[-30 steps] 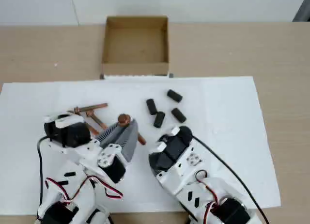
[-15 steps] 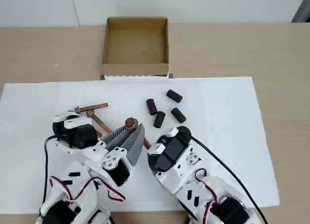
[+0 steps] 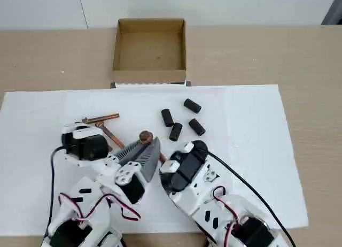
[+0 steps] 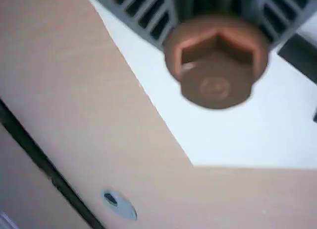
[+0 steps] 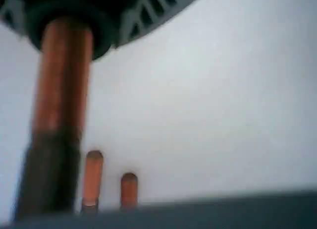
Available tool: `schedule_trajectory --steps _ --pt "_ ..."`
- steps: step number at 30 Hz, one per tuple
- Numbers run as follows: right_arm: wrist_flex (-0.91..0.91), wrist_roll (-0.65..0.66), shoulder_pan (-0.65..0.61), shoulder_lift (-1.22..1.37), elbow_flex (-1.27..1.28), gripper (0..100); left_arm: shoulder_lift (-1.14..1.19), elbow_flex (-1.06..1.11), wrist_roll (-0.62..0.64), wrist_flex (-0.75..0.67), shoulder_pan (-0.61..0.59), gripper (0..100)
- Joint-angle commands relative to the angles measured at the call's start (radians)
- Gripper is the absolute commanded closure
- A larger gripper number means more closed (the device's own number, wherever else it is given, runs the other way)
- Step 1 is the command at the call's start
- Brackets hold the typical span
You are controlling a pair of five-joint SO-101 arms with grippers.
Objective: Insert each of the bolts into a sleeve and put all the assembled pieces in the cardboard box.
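My left gripper is shut on a copper bolt, head up, near the middle of the white sheet. The left wrist view has the hexagonal bolt head between the grey ribbed fingers. My right arm sits close beside it on the right, its fingers hidden under its body. In the right wrist view the held bolt's shaft hangs below the grey fingers, and its lower end looks dark. Several black sleeves lie loose just beyond. Three more bolts lie at the left. The cardboard box is empty.
A white paper sheet covers the near table. The box stands just past its far edge. Two loose bolt ends lie on the paper behind the held shaft. Bare wood table surrounds the sheet.
The left gripper has carried the bolt to the right, toward the right arm. The right arm has shifted slightly left to meet it. The loose sleeves and bolts have not moved.
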Motion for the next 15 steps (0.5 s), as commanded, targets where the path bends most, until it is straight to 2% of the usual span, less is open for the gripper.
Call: schedule_trajectory --steps 1,7,15 --pt "-0.028 0.006 -0.035 -0.004 -0.009 99.6 -0.009 -0.001 -0.003 -0.02 0.003 100" --pt "-0.03 0.011 -0.035 -0.004 -0.011 99.6 -0.009 -0.001 -0.003 0.008 0.054 100" --pt "-0.03 0.011 -0.033 -0.012 -0.015 99.6 -0.009 -0.01 -0.011 0.172 0.123 100"
